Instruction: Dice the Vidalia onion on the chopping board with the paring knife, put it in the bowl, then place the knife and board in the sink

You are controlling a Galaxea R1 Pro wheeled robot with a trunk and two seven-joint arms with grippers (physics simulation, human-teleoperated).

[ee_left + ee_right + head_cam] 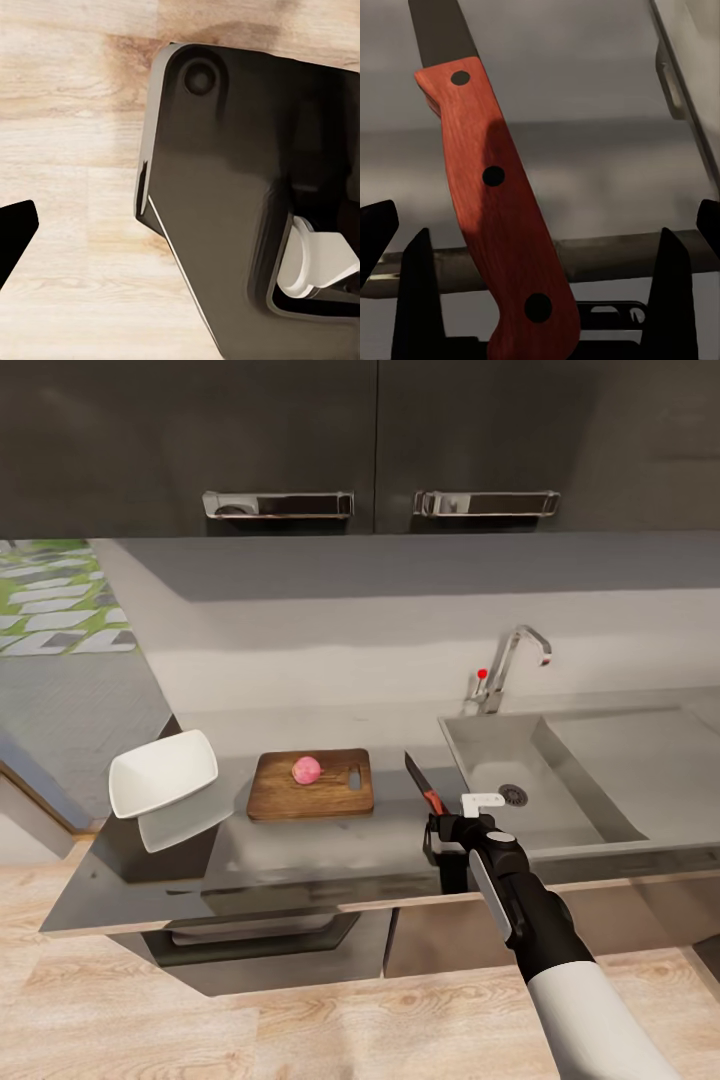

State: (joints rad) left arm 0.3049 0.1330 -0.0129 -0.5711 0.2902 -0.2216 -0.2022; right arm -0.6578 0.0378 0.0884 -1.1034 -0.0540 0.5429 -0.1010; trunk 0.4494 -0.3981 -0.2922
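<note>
Grey bench (330,840) carries a brown board (311,784) with the onion (307,769) on it, a white bowl (163,772) beside it and the sink (560,775) opposite. Right jaws (447,821) stand apart around the knife (495,202) handle. Left jaws' state cannot be told.

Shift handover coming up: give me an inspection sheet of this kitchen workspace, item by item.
Surface: grey countertop, glossy, reflective.
Job's things: Vidalia onion whole, on the chopping board; paring knife between board and sink, blade pointing towards the wall; white bowl at the counter's left end, tilted.
Clutter: nothing seen.
Hands: right hand at the knife's red handle, fingers either side of it, grip cannot be told; left hand low over the wooden floor, state cannot be told.
Cables: nothing seen.
Surroundings: dark wall cabinets, chrome tap.
</note>
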